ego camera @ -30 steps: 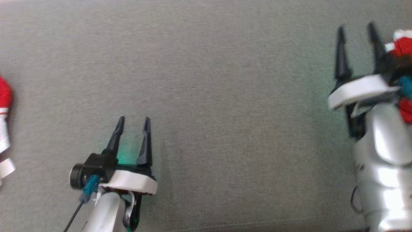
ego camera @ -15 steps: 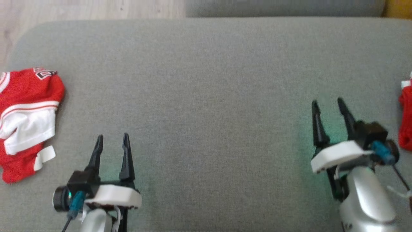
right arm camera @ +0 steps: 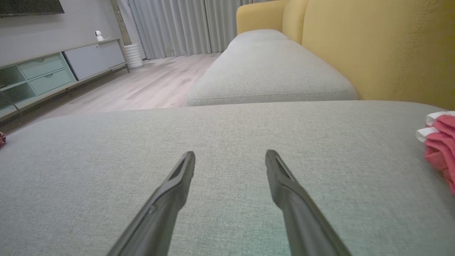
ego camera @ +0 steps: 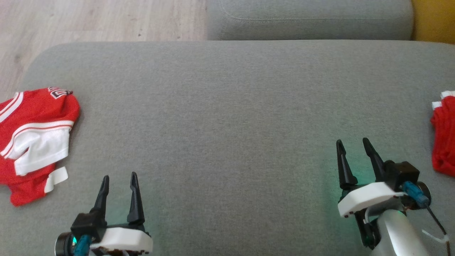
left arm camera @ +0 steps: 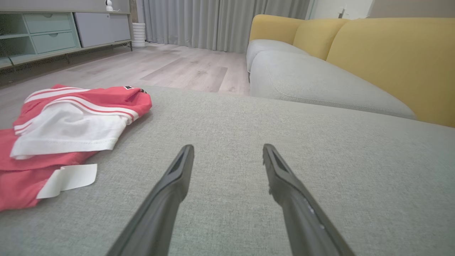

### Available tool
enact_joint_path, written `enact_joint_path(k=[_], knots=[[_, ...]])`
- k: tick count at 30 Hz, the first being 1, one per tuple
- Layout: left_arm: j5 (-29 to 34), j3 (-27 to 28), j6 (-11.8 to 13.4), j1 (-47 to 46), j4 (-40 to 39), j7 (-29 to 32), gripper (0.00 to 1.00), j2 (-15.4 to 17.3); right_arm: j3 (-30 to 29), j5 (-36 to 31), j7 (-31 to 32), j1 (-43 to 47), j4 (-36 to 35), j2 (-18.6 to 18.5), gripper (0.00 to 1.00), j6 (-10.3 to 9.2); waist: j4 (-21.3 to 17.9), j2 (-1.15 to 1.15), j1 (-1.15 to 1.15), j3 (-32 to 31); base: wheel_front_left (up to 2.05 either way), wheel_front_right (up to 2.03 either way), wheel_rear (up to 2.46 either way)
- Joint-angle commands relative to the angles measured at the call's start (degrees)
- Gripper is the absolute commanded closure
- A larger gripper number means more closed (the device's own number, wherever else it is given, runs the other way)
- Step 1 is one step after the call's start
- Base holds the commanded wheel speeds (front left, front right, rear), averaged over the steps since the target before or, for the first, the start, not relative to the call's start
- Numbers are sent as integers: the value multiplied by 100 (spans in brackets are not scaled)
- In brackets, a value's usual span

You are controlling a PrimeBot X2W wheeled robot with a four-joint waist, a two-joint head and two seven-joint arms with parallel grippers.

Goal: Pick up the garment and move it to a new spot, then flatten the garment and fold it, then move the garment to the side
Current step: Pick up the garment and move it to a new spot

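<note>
Two grippers: left gripper [ego camera: 118, 185] and right gripper [ego camera: 352, 151] are both standing wide open, holding nothing, hovering low over the grey cushion [ego camera: 227, 117] near its front edge
Garments: red-and-white garment [ego camera: 33, 138] is lying bunched at the cushion's left edge, a white label sticking out toward the front; a second red garment [ego camera: 444, 142] is sitting at the right edge, cut off by the frame; which one the task means is not clear
Step in hand: judging by empty jaws, a pickup is coming up; the middle of the cushion is looking like the free spot
Doing it well: jaws should be going down over a raised fold, not a flat layer; pinching deep enough to catch cloth, not cushion; lifting slowly so it is not dragging
Left wrist view: showing the left garment's [left arm camera: 67, 124] layers, white panel over red, fold heights
Right wrist view: showing the right garment's [right arm camera: 440, 145] white cuffs; also the yellow backrest [right arm camera: 373, 46] close behind
</note>
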Motion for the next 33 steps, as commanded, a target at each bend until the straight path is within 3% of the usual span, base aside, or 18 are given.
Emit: enact_joint_path(k=[1,5,15,20,29,33], knots=[[-37,161,41,-174,-201,-29,0,49,178,-4,-55,-136,-197,11,0,-5,86,0,0,12,0,0,0],[-100,170,88,-214,-190,-29,0,49,341,18,-55,-140,-199,11,0,-5,409,0,0,36,0,0,0],[-280,536,210,-83,-143,-29,0,49,866,135,-55,-187,-173,11,0,-5,1908,0,0,160,0,0,0],[-352,861,244,98,-147,-29,0,49,1047,183,-55,-238,-151,11,0,-5,2467,0,0,196,0,0,0],[-498,1259,129,125,-21,-29,0,49,1229,236,-55,-363,-117,11,0,-5,2551,0,0,325,0,0,0],[-586,1594,-147,-198,205,-29,0,49,1295,183,-55,-489,-128,11,0,-5,2294,0,0,532,0,0,0]])
